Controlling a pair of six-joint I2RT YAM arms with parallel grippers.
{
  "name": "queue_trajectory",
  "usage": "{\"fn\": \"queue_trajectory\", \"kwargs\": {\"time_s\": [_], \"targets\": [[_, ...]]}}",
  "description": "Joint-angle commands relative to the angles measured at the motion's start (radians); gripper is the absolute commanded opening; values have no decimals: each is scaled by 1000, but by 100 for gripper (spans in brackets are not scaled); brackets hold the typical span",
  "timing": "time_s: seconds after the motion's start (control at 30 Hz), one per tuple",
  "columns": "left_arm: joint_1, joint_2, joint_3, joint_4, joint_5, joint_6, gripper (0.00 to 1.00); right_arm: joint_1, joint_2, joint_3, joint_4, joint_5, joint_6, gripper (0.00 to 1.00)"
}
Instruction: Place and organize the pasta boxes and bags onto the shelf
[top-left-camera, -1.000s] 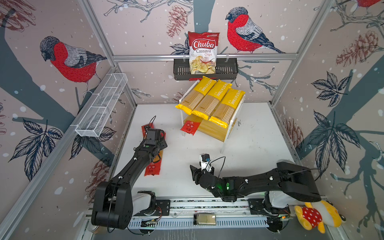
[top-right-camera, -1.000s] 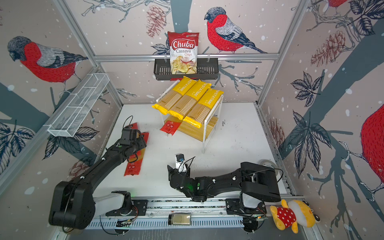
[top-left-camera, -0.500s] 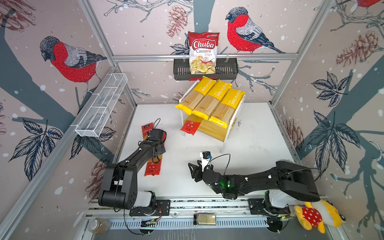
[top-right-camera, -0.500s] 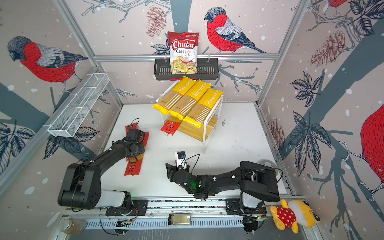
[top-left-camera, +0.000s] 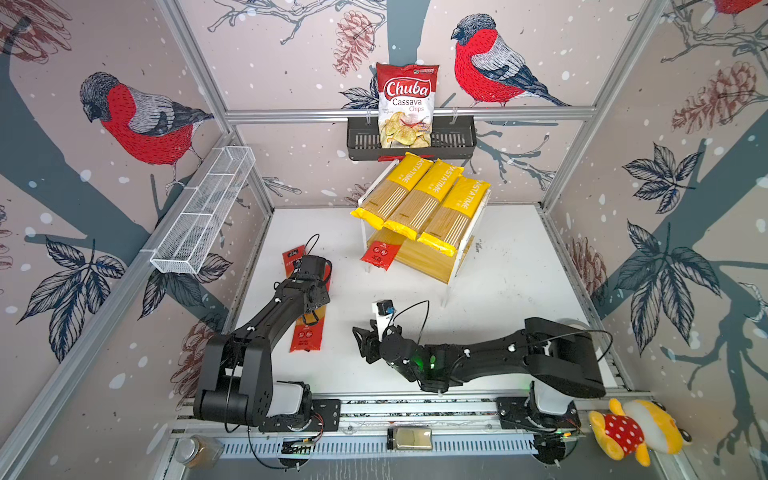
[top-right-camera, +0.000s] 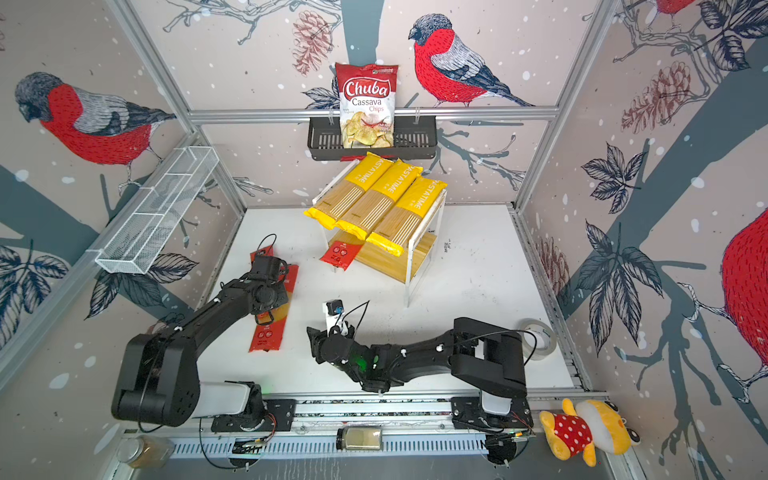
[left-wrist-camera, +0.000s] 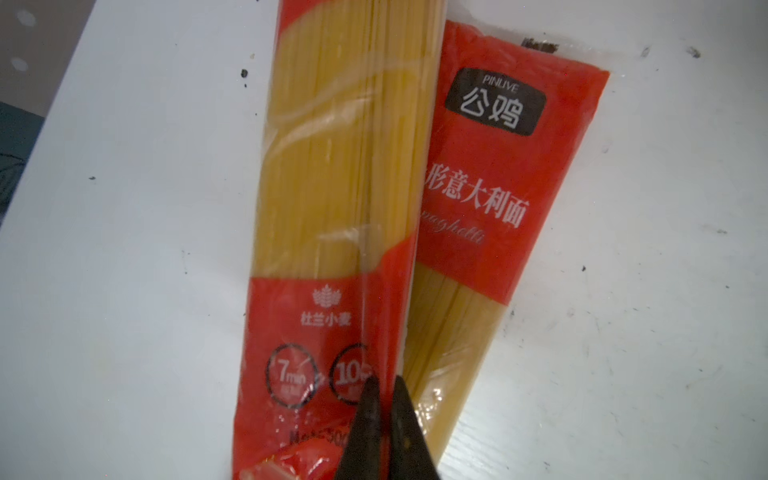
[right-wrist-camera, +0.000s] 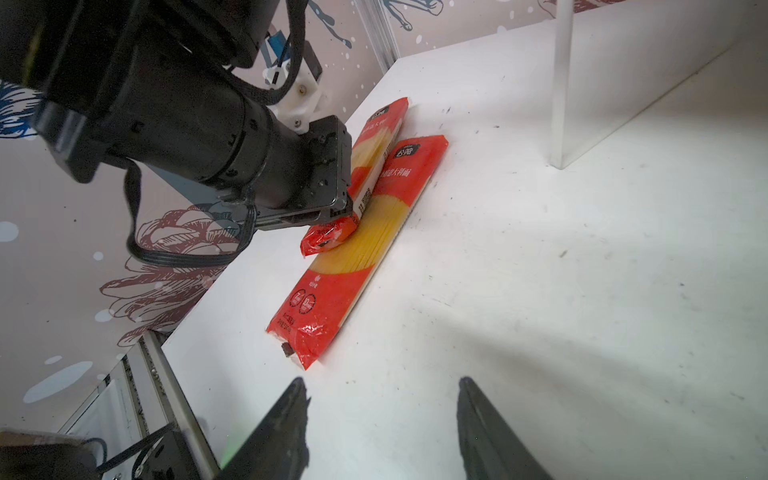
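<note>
Two red spaghetti packs lie on the white table at the left, crossed over each other. The upper pack (left-wrist-camera: 332, 166) (right-wrist-camera: 374, 137) rests partly on the flat lower pack (left-wrist-camera: 498, 187) (right-wrist-camera: 345, 270) (top-left-camera: 305, 336). My left gripper (left-wrist-camera: 384, 380) (top-left-camera: 311, 297) (top-right-camera: 270, 299) is shut, pinching the upper pack near its red end. My right gripper (right-wrist-camera: 380, 386) (top-left-camera: 360, 338) (top-right-camera: 314, 338) stands open and empty over bare table, short of the lower pack's near end. The shelf (top-left-camera: 453, 266) (top-right-camera: 409, 266) carries three yellow PASTATIME bags (top-left-camera: 419, 199) on top and a red pack (top-left-camera: 380, 253) on its lower board.
A Chuba chips bag (top-left-camera: 407, 104) stands in the black basket (top-left-camera: 457, 141) on the back wall. A white wire tray (top-left-camera: 203, 212) hangs on the left wall. A shelf leg (right-wrist-camera: 561, 83) stands beyond my right gripper. A tape roll (top-right-camera: 538, 336) and a plush toy (top-left-camera: 636, 432) sit front right.
My left arm has come down onto the red packs and its jaws have closed from open. My right gripper has drifted slightly left.
</note>
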Motion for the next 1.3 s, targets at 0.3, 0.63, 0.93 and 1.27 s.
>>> {"fn": "queue_trajectory", "kwargs": {"time_s": [0.3,0.63,0.93,1.27], "targets": [[49,-37,45,18,-8,93,0,-42,301,322,-127,-177,240,44],[65,-56,29,50,69,98,0,-80,468,504,-163,-344,456,47],[66,-66,20,55,96,85,0,-112,539,555,-138,-418,528,45],[65,-81,18,53,71,78,0,-135,596,590,-21,-501,543,19]]}}
